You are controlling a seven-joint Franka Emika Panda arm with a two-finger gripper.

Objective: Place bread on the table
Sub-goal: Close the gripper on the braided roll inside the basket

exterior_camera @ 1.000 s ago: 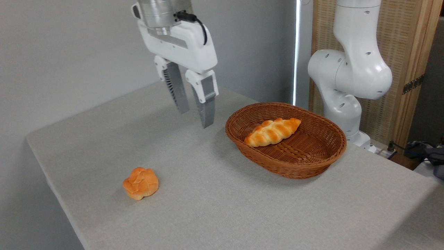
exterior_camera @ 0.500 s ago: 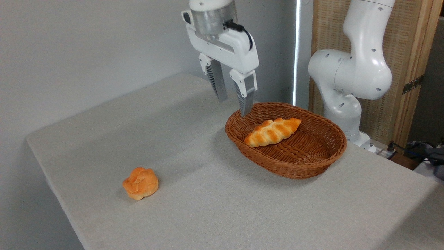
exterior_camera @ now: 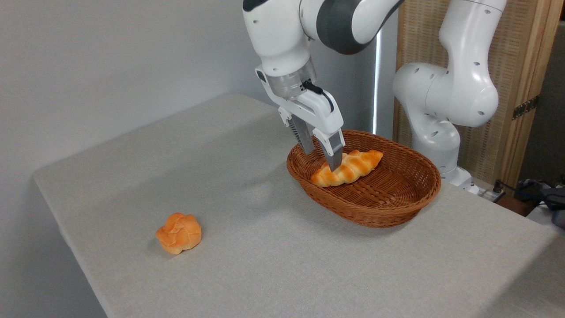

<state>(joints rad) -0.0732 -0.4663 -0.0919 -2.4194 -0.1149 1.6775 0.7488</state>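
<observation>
The bread (exterior_camera: pixel 353 166), a long golden braided loaf, lies inside the brown wicker basket (exterior_camera: pixel 388 212) on the right half of the table (exterior_camera: pixel 265 247). My gripper (exterior_camera: pixel 323 161) has come down into the basket at the loaf's left part. It is open, with one finger in front of the loaf and the other behind it. The loaf still rests on the basket floor, and its left portion is partly covered by the front finger (exterior_camera: pixel 334 154).
A small round knotted roll (exterior_camera: pixel 178 232) sits on the cloth near the front left. The arm's white base (exterior_camera: pixel 441 101) stands behind the basket at the right. The table's left edge drops off near the roll.
The gripper has travelled right from over the table's middle and dropped into the basket, so its fingers now straddle the loaf. The loaf, basket and roll have not moved.
</observation>
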